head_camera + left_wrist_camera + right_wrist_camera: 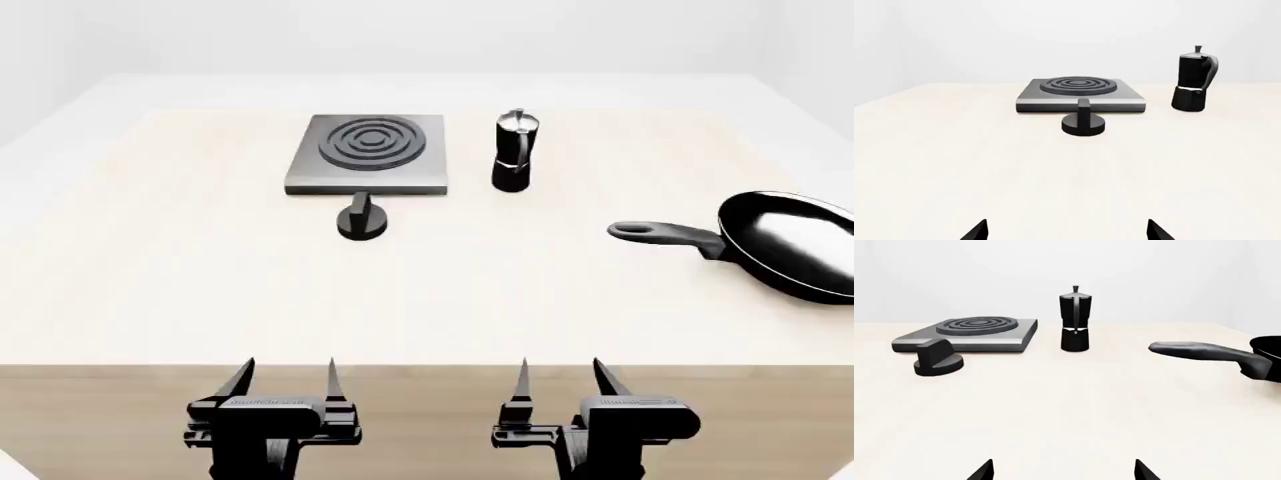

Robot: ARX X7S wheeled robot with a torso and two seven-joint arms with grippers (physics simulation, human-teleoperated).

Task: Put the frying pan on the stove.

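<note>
The frying pan [790, 244] lies on the table at the right edge of the head view, glossy black, its long handle [663, 235] pointing left; the right wrist view shows that handle [1201, 352] too. The stove [370, 152] is a grey square plate with dark ring burner at the back left, also seen as the stove [1079, 94] and the stove [969, 333]. My left gripper [287, 378] and right gripper [559, 376] both stand open at the table's near edge, nothing between their fingers, far from pan and stove.
A small round black knob [360, 218] sits just in front of the stove. A black-and-silver moka pot [513, 151] stands right of the stove. The pale table [174, 290] stretches between the grippers and these objects.
</note>
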